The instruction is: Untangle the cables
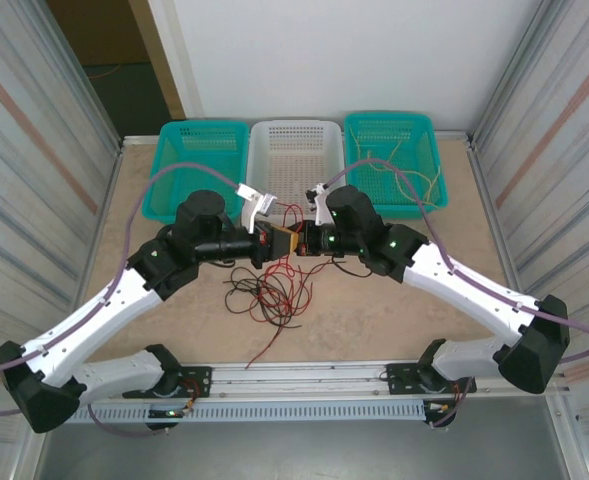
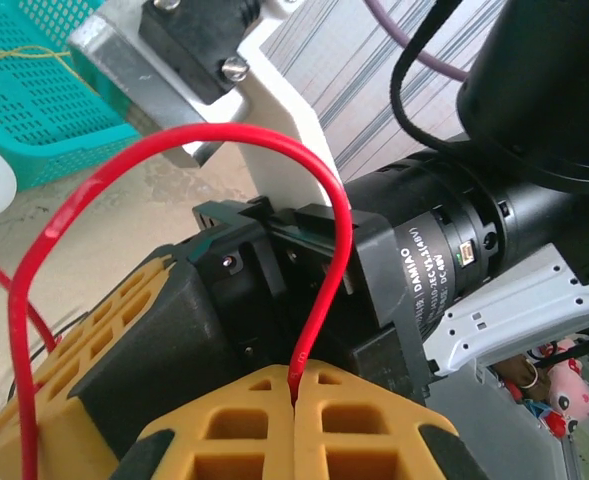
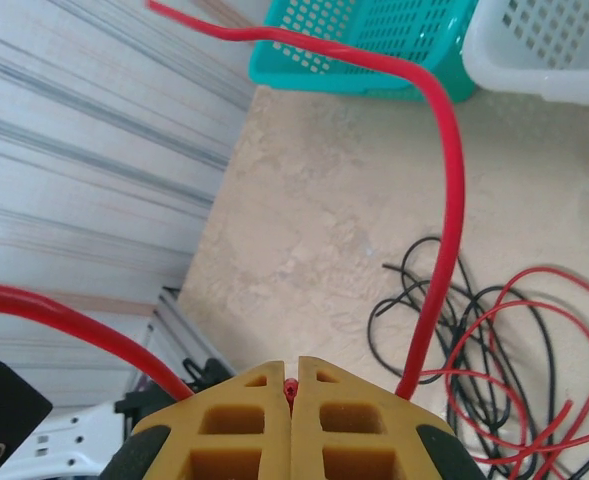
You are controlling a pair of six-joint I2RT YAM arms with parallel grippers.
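A red cable (image 2: 199,130) is pinched at two spots and arches up in a loop between them, clear of the bench (image 1: 354,320). The left hand (image 2: 296,378) has its yellow fingers pressed together on one stretch of it, and the wire comes straight up out of the seam between the tips. The right hand (image 3: 294,378) is likewise pressed together on the red cable (a sliver of red shows in the slit between its tips). One strand curves up and away toward the far baskets, and another runs off to the left of that wrist view. From above, the two hands meet tip to tip near the middle of the bench, just on the near side of the white basket (image 1: 294,150).

The rest of the cables (image 1: 269,295) lie in a loose tangle of red and black loops on the bench. The tangle is just nearer than the hands and a little to the left, with one red end trailing out toward the near edge. A few red strands seem to rise from the heap toward the hands. In the right wrist view the heap lies below and to the right of the fingers, with black and red loops crossing one another.

Three baskets stand in a row along the far edge. The left teal basket (image 1: 199,165) and the right teal basket (image 1: 359,150) flank the white one. Thin yellow wires (image 1: 406,180) lie in the right teal basket. Ribbed walls (image 1: 34,150) close in both sides of the bench.
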